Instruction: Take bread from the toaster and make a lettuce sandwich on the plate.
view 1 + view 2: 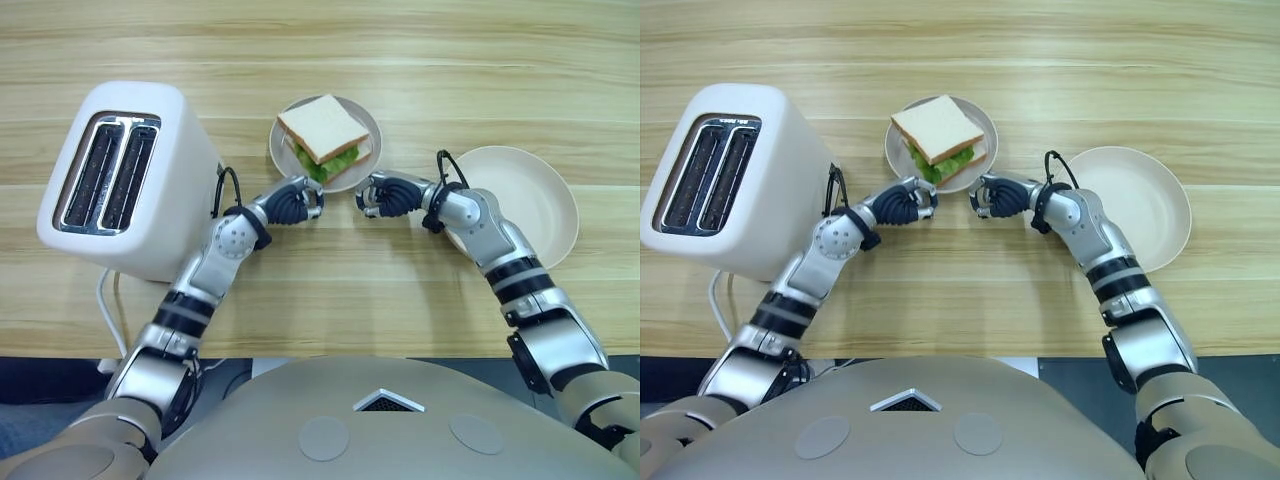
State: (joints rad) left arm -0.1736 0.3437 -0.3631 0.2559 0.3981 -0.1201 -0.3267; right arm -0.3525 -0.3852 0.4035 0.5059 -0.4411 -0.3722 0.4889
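One finished sandwich [324, 128] on the plate [374, 133].
Left hand [290, 203] and right hand [392, 194] sit just off the plate's near rim, fingers [376, 196] clenched on nothing, probably since assembly looks complete.

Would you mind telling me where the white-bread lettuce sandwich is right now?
The white-bread lettuce sandwich lies on the small grey round plate, between the white toaster on the left and the empty cream plate on the right.

Before me I count one cream boxy plastic toaster [170, 130] with two dark slots [100, 172], one white-bread lettuce sandwich [325, 133], and two round plates: one small grey plate [368, 115], one larger cream plate [520, 195].
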